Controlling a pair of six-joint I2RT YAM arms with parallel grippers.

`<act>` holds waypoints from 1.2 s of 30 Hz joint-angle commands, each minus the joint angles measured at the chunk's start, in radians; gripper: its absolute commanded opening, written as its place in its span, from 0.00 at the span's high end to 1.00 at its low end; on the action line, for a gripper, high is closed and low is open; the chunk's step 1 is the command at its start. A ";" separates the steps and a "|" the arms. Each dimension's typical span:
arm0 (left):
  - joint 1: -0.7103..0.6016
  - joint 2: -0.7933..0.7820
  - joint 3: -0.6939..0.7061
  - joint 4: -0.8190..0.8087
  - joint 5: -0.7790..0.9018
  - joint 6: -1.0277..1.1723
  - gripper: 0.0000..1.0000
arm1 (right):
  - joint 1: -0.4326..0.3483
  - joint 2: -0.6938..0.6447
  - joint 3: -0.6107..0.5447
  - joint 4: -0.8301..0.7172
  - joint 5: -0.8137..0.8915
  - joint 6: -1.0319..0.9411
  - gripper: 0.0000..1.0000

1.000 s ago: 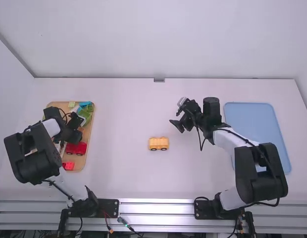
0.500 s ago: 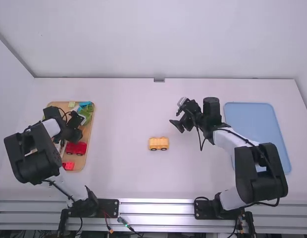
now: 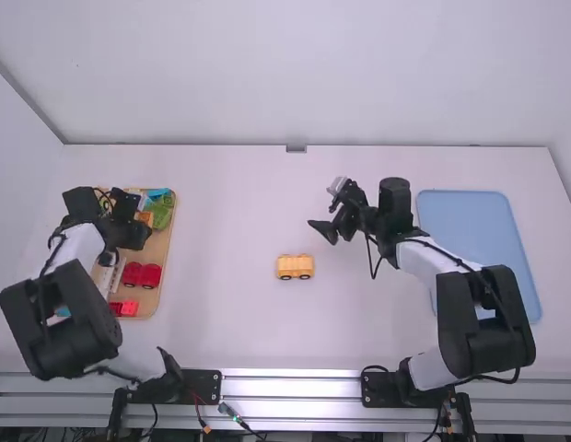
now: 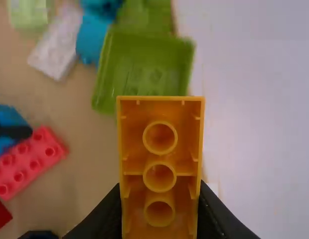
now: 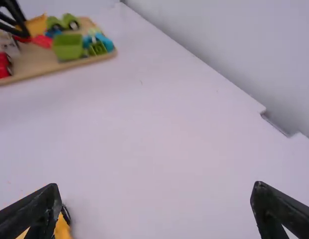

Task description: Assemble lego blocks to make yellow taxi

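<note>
White and bare at its middle, the surface meets a pale wall at the back. Nearest on it, in the wooden tray at the left side, lies a red brick, with a red wheeled piece just beyond. Out in the middle, upright on its wheels, stands the yellow car base, touched by nothing. Farther off, the left fingers grip a yellow-orange brick between them, above the tray and near a green box; its hollow underside faces the wrist camera. The right fingers are spread wide with nothing between them, over the surface a little beyond the car base and to its right.

Fetching the next body piece looks like the step in hand; the taxi seems to be only a base so far. Next, the brick probably needs carrying to the middle and turning studs up, perhaps by passing it to the right fingers, then squaring over the base and pressing down evenly. A crooked push could roll the base away on its wheels, so steadying it would help.
</note>
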 commanded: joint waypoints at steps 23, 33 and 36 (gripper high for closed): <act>-0.665 -0.221 -0.251 0.572 0.736 -0.165 0.98 | 0.115 0.262 0.028 1.085 -0.452 1.037 0.22; -0.670 -0.134 -0.251 0.760 0.918 -0.248 0.98 | 0.125 0.261 0.028 1.177 -0.492 1.108 0.41; -0.671 -0.101 -0.251 0.840 0.945 -0.303 0.98 | 0.131 0.261 0.028 1.177 -0.501 1.102 0.41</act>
